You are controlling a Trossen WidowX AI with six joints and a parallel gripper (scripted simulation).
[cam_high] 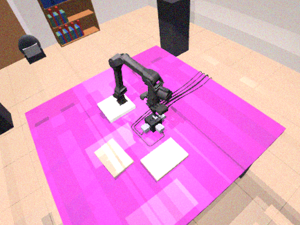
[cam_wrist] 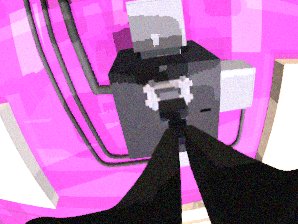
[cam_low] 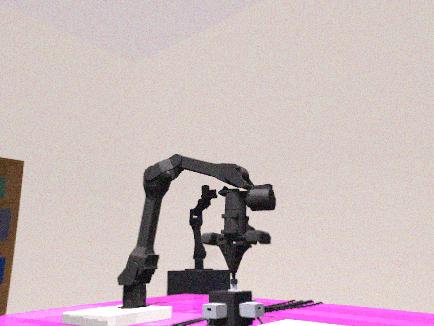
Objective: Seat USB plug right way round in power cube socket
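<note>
Gripper (cam_wrist: 174, 111) clenched on the USB plug (cam_wrist: 168, 91) atop the dark power cube (cam_wrist: 143, 112), mid-table, white slabs at five (cam_high: 164, 158) and seven o'clock (cam_high: 113, 157), cables (cam_high: 188, 86) trailing toward two o'clock, magenta table (cam_high: 221, 138) edges well apart

The dark square power cube (cam_high: 152, 123) sits near the middle of the magenta table top (cam_high: 221, 131), with the small white USB plug (cam_wrist: 168, 94) on its top face and the black two-fingered gripper (cam_wrist: 174, 113) directly above, clamped on that plug. Three pale side plugs (cam_low: 214, 310) stick out of the cube's flanks. The arm's white base plate (cam_high: 111, 111) lies behind-left of the cube in the top view, and a pale flat slab (cam_high: 113, 157) and a white flat slab (cam_high: 164, 158) lie side by side in front.
</note>
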